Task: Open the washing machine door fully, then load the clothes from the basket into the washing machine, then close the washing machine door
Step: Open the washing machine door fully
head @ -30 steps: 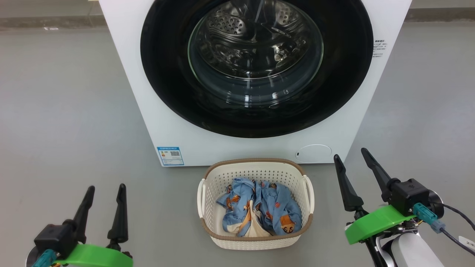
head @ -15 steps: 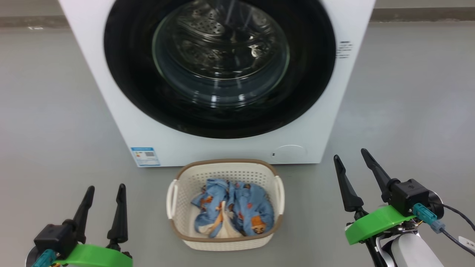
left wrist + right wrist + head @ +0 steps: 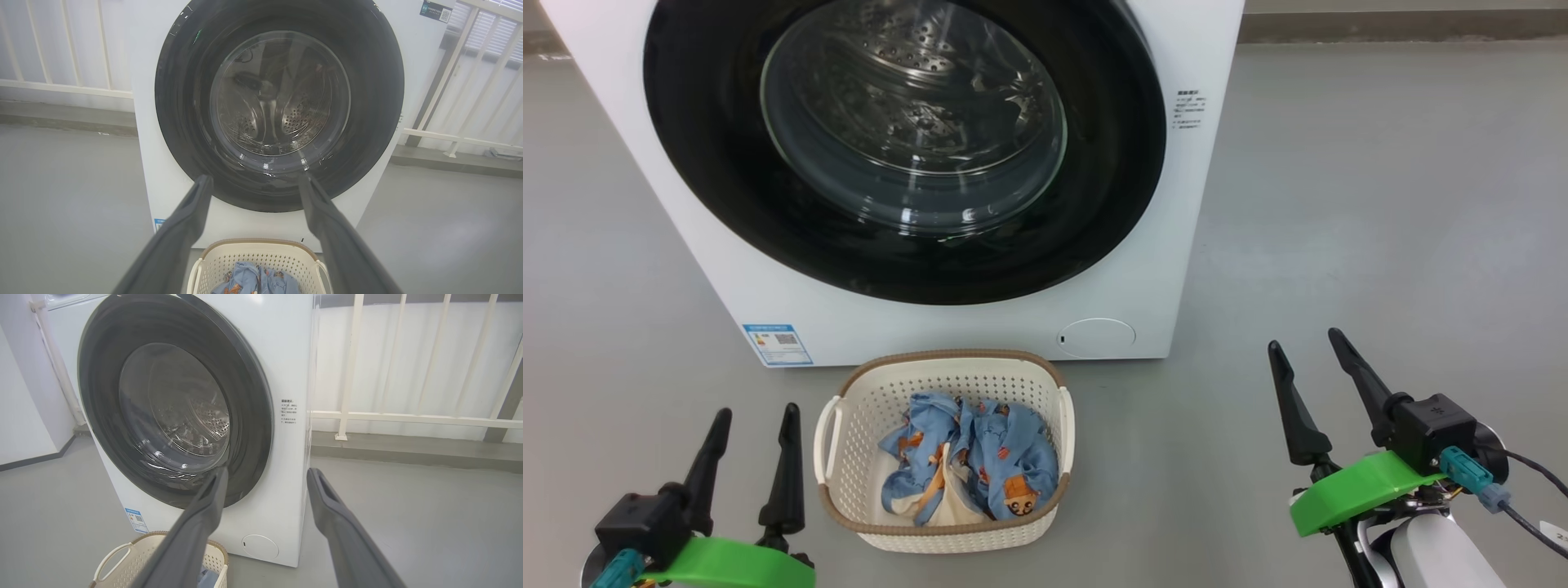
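Washing machine door (image 3: 907, 147) shut, flush against front of washing machine (image 3: 931, 331); empty steel drum visible through glass. Step one (open door fully) not yet begun, so task at its very start. Clothes (image 3: 972, 457) all heaped in basket (image 3: 947, 535), which sits on floor (image 3: 1339, 204) just in front of machine, below door's lower edge.

Next move, as judged: bring one gripper up to door rim and hook or pinch it, then swing wide. Handle or finger recess not made out in any view, nor hinge side, so cannot say which edge to take. Glossy rim likely slippery; basket close under door, worth watching for clearance on the swing.

Left gripper (image 3: 756, 410): fingers spread, nothing in them, low beside basket's left handle. Left wrist view looks square at door, well short of it. Right gripper (image 3: 1303, 338): likewise spread and empty, well apart from basket to its right, off machine's lower right corner. Right wrist view lines up near door's right rim, no contact.
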